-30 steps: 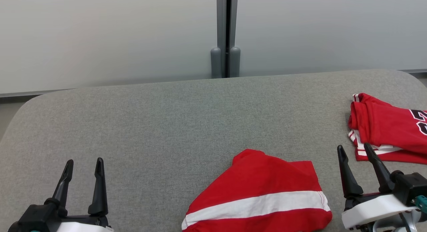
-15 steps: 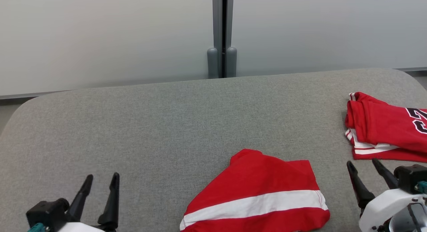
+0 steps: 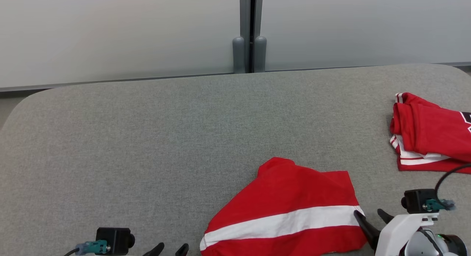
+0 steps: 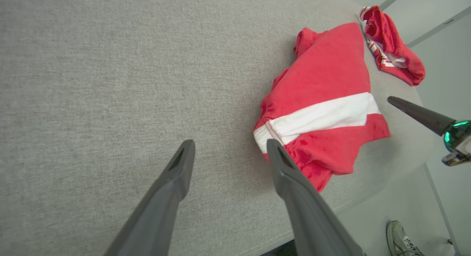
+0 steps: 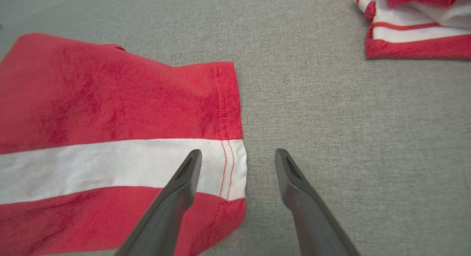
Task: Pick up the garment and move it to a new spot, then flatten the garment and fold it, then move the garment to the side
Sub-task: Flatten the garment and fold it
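A grey fabric-covered table (image 3: 147, 138) with rounded corners carries 2 pieces of clothing. The red garment (image 3: 290, 197), crossed by 1 broad white band, lies near the front edge, right of centre. It is mostly flat, with a small bunched hump at its far-left corner and a double-stitched hem along its right side. The folded red jersey (image 3: 428, 132), with white-and-red trim and part of a black print, lies further back at the right, well apart from it.

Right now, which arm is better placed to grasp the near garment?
Right. The right gripper, open, straddles the hem of the garment at its white stripe; the left gripper, open, is over bare cushion beside the other edge.
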You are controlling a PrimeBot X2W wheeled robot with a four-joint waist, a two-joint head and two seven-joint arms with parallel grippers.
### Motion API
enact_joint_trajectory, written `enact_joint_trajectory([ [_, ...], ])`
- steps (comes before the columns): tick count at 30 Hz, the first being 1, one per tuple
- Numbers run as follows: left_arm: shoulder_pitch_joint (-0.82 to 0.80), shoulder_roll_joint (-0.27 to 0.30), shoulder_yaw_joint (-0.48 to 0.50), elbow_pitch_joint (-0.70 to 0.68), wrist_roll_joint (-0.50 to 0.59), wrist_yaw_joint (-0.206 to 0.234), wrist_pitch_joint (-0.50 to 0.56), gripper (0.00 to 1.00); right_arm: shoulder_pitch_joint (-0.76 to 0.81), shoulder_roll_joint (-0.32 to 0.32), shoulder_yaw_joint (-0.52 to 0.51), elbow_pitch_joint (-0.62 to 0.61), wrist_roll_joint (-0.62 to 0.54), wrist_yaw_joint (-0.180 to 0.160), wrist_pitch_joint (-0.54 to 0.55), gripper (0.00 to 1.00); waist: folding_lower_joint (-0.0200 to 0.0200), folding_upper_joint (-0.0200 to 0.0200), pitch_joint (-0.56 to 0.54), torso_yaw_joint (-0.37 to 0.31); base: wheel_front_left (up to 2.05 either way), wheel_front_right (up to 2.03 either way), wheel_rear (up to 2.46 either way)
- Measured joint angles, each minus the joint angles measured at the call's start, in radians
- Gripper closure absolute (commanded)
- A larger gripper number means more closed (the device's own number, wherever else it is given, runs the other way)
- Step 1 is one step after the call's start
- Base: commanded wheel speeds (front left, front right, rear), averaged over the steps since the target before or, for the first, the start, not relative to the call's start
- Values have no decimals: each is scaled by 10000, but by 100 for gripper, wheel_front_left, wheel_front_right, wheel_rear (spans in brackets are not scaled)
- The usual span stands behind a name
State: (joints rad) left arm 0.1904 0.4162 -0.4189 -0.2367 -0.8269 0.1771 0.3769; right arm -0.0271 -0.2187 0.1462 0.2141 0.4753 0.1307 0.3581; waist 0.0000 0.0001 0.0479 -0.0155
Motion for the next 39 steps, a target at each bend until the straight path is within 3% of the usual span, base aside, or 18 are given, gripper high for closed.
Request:
enact_joint_trajectory([
  [7, -538, -77, -410, 384, -169, -194, 654, 0, -705, 222, 211, 1198, 249, 0, 777, 0, 0, 0, 291, 117, 0, 0, 0],
  [17, -816, -360, -660, 594, -876, -757, 1066, 0, -1052, 259, 326, 1592, 267, 0, 623, 0, 0, 0, 424, 224, 0, 0, 0],
  [21, -892, -713, -662, 1072, -1628, -1252, 1156, 0, -1127, 272, 441, 1655, 297, -2, 516, 0, 0, 0, 471, 217, 0, 0, 0],
  [23, -1026, -830, -623, 1423, -1825, -1534, 1116, 0, -1179, 268, 506, 1689, 336, -2, 472, 7, 0, 0, 489, 203, 0, 0, 0],
  [25, -1191, -978, -558, 1739, -2044, -1785, 1005, 0, -1229, 263, 575, 1720, 374, -2, 449, 26, 0, 0, 501, 189, 0, 0, 0],
  [26, -1272, -1020, -554, 1879, -2056, -1864, 965, 0, -1251, 259, 616, 1733, 397, -2, 439, 51, 0, 0, 503, 179, 0, 0, 0],
  [27, -1346, -1034, -550, 2013, -2050, -1925, 915, 0, -1266, 251, 654, 1749, 435, -2, 418, 59, 0, 0, 504, 168, 0, 0, 0],
  [29, -1432, -1087, -502, 2209, -2079, -2084, 788, 34, -1269, 242, 757, 1749, 477, -2, 368, 100, 0, 0, 500, 150, 0, 0, 0],
  [31, -1457, -1156, -522, 2334, -2140, -2255, 732, 81, -1271, 234, 828, 1755, 533, 0, 322, 100, 0, 0, 485, 134, 0, 0, 0],
  [32, -1479, -1166, -497, 2380, -2140, -2301, 623, 100, -1270, 207, 849, 1747, 537, -2, 274, 100, 0, 0, 478, 127, 0, 0, 0],
  [39, -1561, -1020, -167, 2025, -1839, -2374, -77, 100, -1202, -33, 474, 1185, 506, 0, -495, 100, 0, 0, 333, 136, 0, 0, 0],
])
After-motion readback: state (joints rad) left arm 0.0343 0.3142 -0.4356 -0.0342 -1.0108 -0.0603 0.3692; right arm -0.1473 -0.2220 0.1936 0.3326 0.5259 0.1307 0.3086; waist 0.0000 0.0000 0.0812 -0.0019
